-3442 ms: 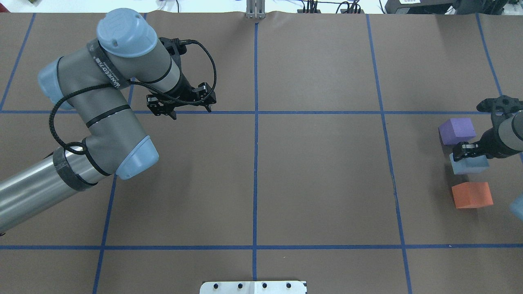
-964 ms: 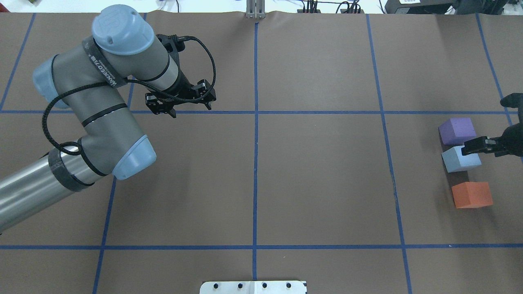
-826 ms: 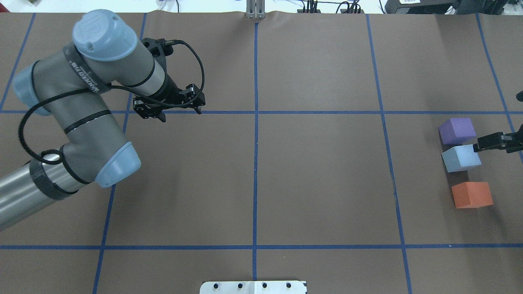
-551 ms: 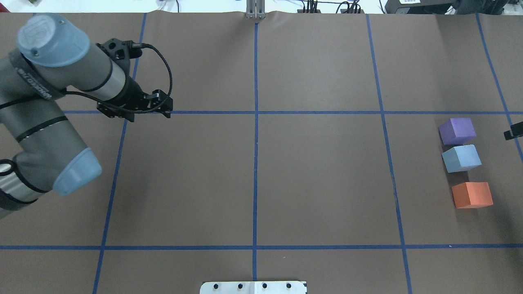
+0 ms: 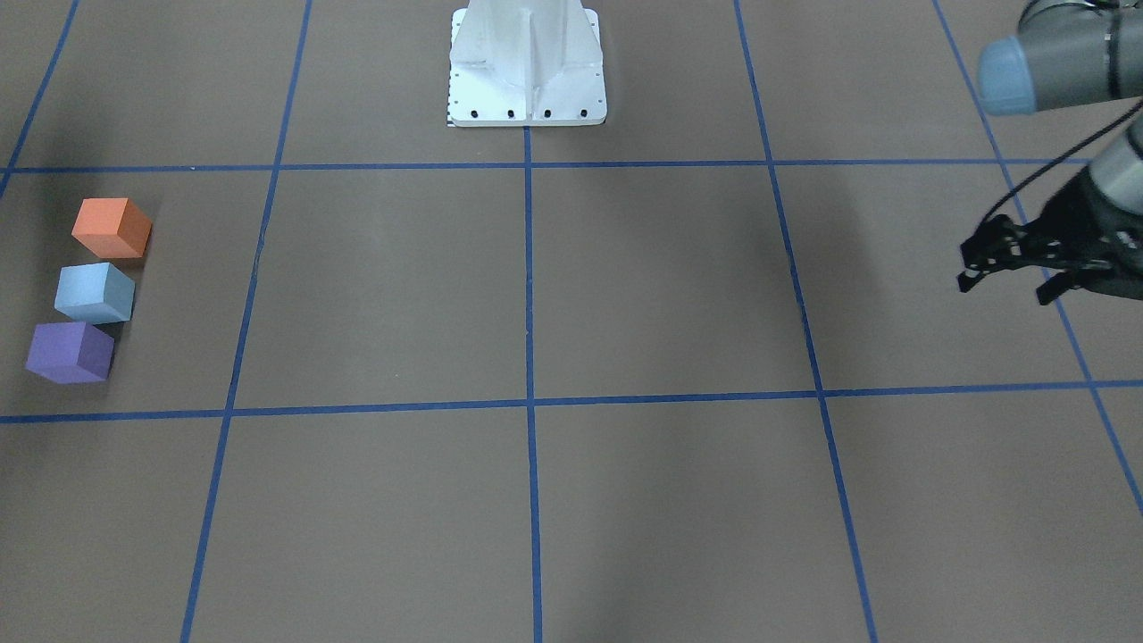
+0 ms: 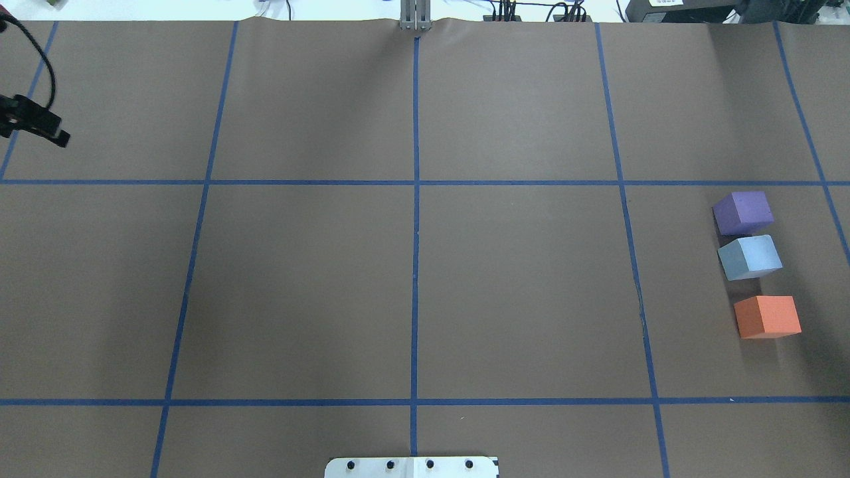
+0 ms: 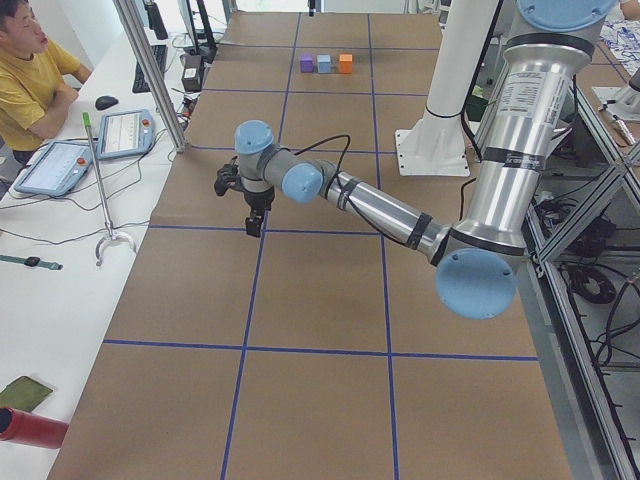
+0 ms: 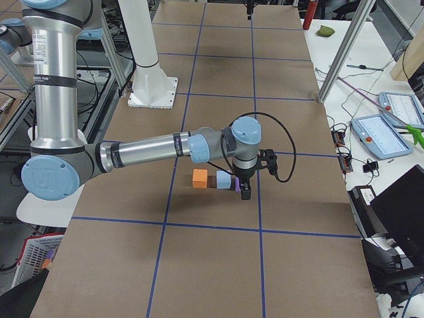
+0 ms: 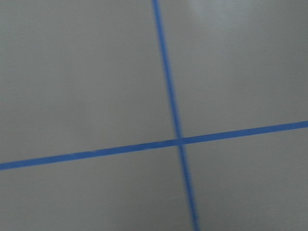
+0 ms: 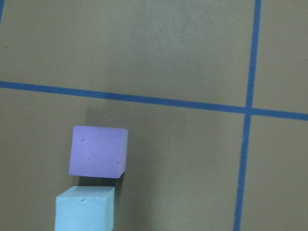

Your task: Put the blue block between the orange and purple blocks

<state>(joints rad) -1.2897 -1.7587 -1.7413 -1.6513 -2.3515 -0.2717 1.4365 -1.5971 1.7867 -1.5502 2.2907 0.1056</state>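
Note:
The light blue block (image 6: pixel 750 257) rests on the table between the purple block (image 6: pixel 744 212) and the orange block (image 6: pixel 767 317), in one row at the right. It sits close to the purple block, with a wider gap to the orange one. The front view shows the same row: orange (image 5: pixel 111 227), blue (image 5: pixel 93 292), purple (image 5: pixel 70 352). My right gripper (image 8: pixel 246 187) shows only in the exterior right view, by the purple block; it is open. My left gripper (image 5: pixel 1002 288) is open and empty, far from the blocks.
The brown table cover carries a grid of blue tape lines (image 6: pixel 415 265). The white robot base plate (image 6: pixel 412 467) is at the near edge. An operator (image 7: pixel 35 75) sits beside tablets across the table from the robot's base.
My right gripper has let go of the blue block and drawn back off the right edge. My left arm has swung left, almost out of the overhead view. The blocks have stayed put.

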